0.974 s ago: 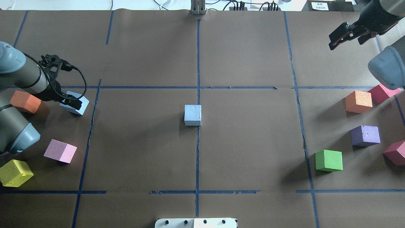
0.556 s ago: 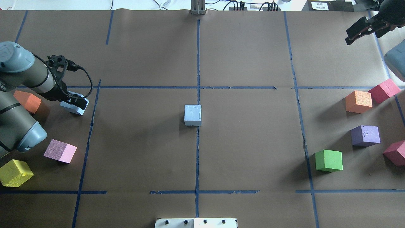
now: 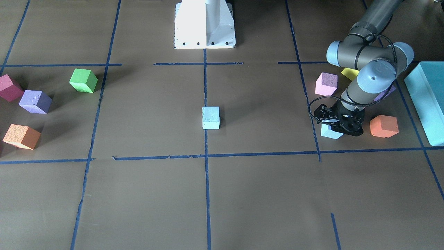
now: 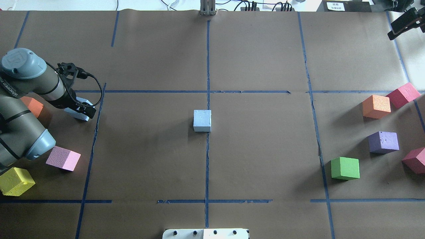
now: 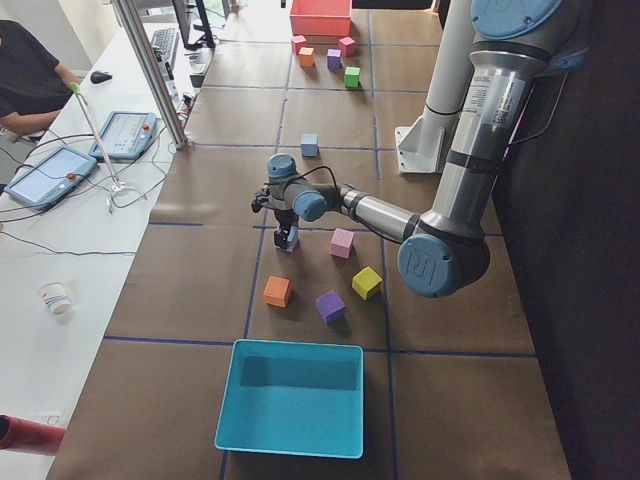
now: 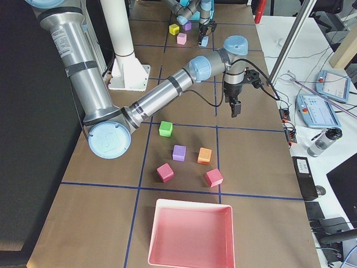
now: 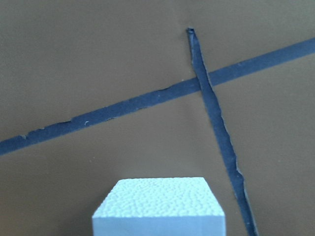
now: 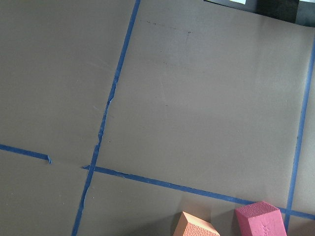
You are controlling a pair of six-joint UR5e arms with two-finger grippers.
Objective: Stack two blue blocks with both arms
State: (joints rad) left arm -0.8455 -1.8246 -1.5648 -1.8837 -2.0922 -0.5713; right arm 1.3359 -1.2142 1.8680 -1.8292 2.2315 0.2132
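One blue block (image 4: 202,120) sits alone at the table's centre, also seen in the front view (image 3: 211,118). The second blue block (image 4: 77,113) lies at the left, mostly covered by my left gripper (image 4: 81,111), which is lowered over it with open jaws on either side. In the front view the block (image 3: 329,133) peeks out under the gripper (image 3: 341,126). The left wrist view shows its rough top (image 7: 157,201) close at the bottom centre. My right gripper (image 4: 403,21) is open, empty and high at the far right edge.
An orange cube (image 4: 33,106), a pink cube (image 4: 63,158) and a yellow cube (image 4: 16,181) lie near the left arm. Green (image 4: 345,168), purple (image 4: 383,142), orange (image 4: 376,106) and red (image 4: 402,94) cubes lie right. A teal box (image 3: 426,100) stands at the left end.
My left gripper has moved slightly right and lower over the left blue block, covering more of it. My right gripper has drawn back up and right toward the frame's corner.
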